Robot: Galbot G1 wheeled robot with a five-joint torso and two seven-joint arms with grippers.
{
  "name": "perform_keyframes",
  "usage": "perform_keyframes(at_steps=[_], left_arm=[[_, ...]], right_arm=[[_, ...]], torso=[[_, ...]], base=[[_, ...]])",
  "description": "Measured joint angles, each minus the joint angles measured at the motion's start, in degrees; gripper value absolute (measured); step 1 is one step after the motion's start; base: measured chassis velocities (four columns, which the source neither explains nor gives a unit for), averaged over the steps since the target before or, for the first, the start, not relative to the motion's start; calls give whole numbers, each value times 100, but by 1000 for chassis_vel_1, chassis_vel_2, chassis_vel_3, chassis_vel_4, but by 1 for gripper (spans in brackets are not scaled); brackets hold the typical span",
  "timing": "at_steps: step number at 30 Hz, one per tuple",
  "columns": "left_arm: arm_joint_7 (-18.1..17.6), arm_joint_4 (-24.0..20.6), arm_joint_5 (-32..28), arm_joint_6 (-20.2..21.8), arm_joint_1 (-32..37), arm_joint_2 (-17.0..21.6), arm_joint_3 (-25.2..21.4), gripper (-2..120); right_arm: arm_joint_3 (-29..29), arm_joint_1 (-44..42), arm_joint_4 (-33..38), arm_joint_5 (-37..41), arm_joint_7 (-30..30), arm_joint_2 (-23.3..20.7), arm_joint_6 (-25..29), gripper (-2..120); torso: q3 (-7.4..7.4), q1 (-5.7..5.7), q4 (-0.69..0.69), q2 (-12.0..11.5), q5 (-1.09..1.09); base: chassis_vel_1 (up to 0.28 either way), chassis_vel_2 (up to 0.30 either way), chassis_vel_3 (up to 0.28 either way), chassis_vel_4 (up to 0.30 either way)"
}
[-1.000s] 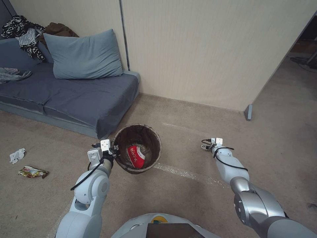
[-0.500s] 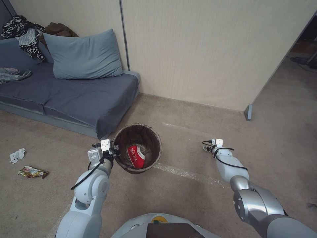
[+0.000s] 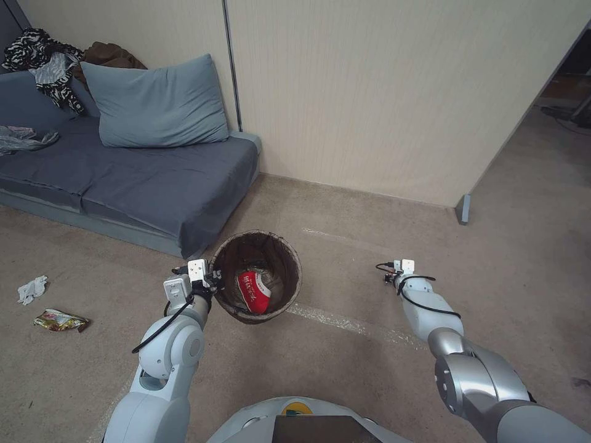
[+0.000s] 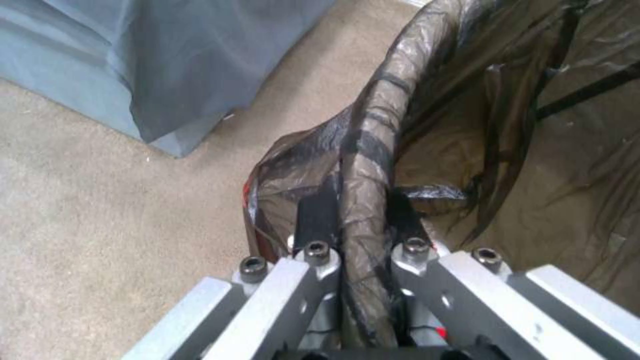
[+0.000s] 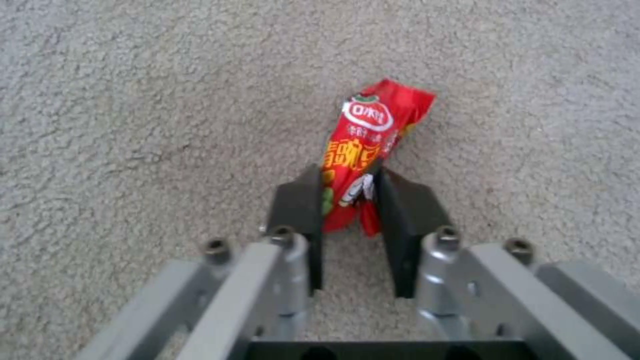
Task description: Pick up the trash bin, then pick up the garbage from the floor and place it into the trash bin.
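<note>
On the carpet at far left lie a crumpled white tissue (image 3: 32, 289) and a yellow snack wrapper (image 3: 60, 320), well apart from me. My left gripper (image 4: 358, 220) is clamped tight on the bag-wrapped rim of the trash bin (image 3: 255, 277), which sits just off the corner of the grey sofa (image 3: 154, 178) with a red-and-white cup (image 3: 253, 291) inside. Out to the right, my right gripper (image 5: 347, 200) pinches a red snack packet (image 5: 363, 145) between nearly closed jaws, low over the carpet.
</note>
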Motion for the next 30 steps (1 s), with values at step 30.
perform_keyframes(at_steps=[30], left_arm=[[16,5,13,0,26,-9,-2,2]], right_arm=[[-81,-242,371,-48,-1,27,118,0]], torso=[[0,0,1,0,0]], base=[[0,0,0,0]])
